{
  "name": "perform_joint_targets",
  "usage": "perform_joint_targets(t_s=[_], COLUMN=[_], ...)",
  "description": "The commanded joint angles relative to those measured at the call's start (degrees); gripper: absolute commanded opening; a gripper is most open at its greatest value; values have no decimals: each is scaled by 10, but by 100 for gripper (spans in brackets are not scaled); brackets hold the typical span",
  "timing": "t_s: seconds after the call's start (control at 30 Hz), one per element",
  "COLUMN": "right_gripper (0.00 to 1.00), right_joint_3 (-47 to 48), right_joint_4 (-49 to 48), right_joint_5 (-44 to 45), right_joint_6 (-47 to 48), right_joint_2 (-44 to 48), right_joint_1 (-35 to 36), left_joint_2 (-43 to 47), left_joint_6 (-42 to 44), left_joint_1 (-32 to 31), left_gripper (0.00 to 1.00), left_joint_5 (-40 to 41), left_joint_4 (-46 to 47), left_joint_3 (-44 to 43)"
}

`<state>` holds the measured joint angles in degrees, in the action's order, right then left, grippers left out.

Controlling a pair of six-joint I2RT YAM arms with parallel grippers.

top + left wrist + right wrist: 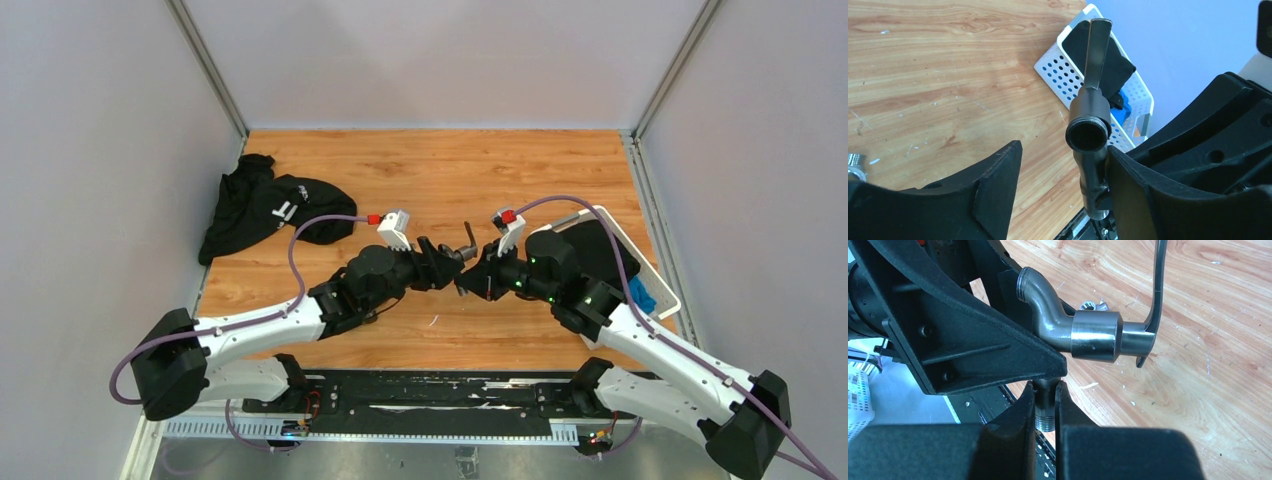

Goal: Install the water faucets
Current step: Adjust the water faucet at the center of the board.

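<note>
R gripper [1044, 396] clamps faucet [1095, 335] stub; L gripper [1063, 152], jaws apart, straddles faucet body. It should close squarely, clear of lever [1159, 280].

Robot lab cell, white walls [430, 60], wood tabletop [440, 170]

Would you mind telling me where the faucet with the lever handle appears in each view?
Top external: faucet at the picture's centre.
Left wrist: faucet in the centre, lever pointing up.
Right wrist: faucet upper centre, lever at right.
Shared landmark: white basket.
</note>
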<state>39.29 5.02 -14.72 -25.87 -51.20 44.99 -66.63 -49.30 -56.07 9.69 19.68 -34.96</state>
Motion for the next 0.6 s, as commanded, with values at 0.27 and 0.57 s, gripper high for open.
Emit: perform_joint_targets(t_s=[0.27,0.57], right_gripper=[0,60], right_joint_3=[19,33], right_joint_4=[1,40], right_joint_5=[3,4], right_joint_6=[-3,11], right_joint_2=[3,2], right_joint_1=[11,6], left_joint_2=[3,33], left_joint_6=[5,45], left_joint_1=[-3,15], left_gripper=[29,0], left_joint_5=[-24,-55], left_joint_4=[39,20], left_joint_3=[-36,-37])
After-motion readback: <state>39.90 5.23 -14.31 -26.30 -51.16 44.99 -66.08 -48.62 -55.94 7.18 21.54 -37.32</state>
